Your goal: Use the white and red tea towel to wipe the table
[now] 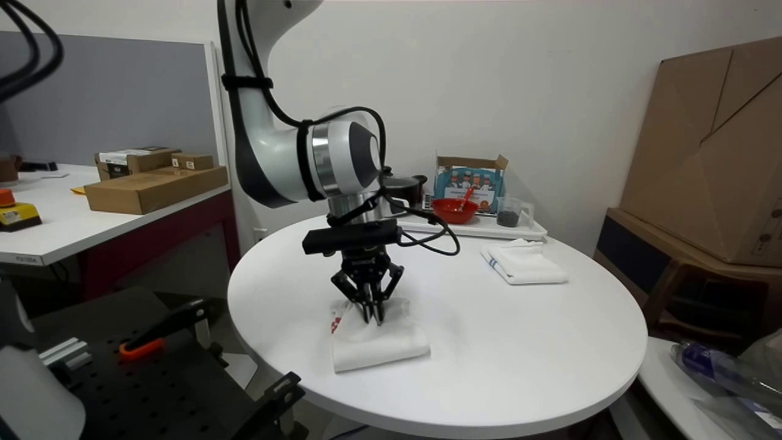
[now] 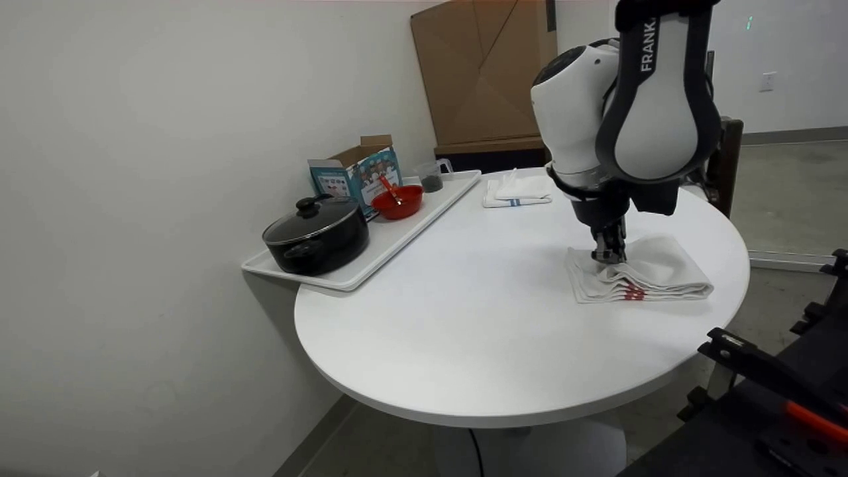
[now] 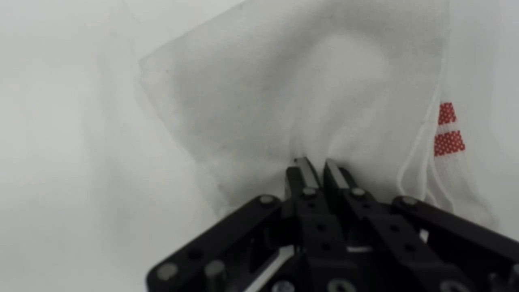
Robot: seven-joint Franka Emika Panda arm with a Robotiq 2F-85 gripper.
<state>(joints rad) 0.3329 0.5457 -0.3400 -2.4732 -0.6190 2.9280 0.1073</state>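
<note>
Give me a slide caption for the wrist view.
Tool pinching the white and red tea towel on the table.

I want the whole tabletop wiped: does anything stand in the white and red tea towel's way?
Yes, toward the wall: a folded white towel with blue stripes lies on the round table, and a white tray covers part of its edge. Nothing visible stands close beside the white and red tea towel.

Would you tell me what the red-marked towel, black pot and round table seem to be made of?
Red-marked towel: matte fabric, perhaps cotton; it creases softly in layered folds.
Black pot: probably coated metal, given its dark sheen.
Round table: possibly laminate; it looks smooth, white and satiny.
</note>
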